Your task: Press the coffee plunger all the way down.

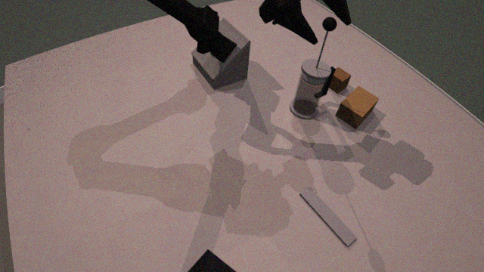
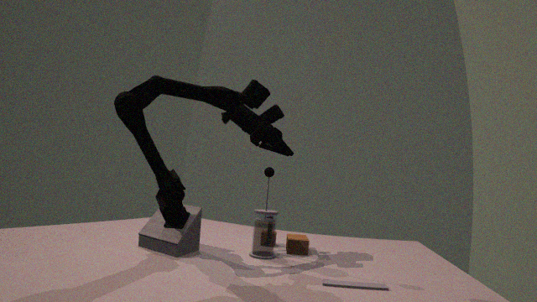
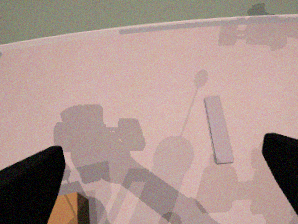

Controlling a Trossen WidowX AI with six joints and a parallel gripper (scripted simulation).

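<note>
The coffee press (image 1: 308, 88) (image 2: 263, 239) stands upright on the table, a clear cylinder with a pale lid, a dark side handle and dark contents at the bottom. Its plunger is up: a thin rod rises high above the lid to a black knob (image 1: 330, 23) (image 2: 269, 172). My gripper (image 1: 332, 32) (image 2: 291, 154) (image 3: 165, 150) is open and empty, tilted down and forward. In the exterior view its fingertips are above the knob and a little to its right, apart from it. The press and knob do not show in the wrist view.
An orange-brown block (image 1: 357, 106) (image 2: 297, 244) lies beside the press; a smaller one (image 1: 341, 79) is close behind its handle. A flat grey bar (image 1: 328, 219) (image 2: 356, 285) (image 3: 218, 130) lies farther off. The arm stands on a grey wedge base (image 1: 240, 68) (image 2: 190, 235).
</note>
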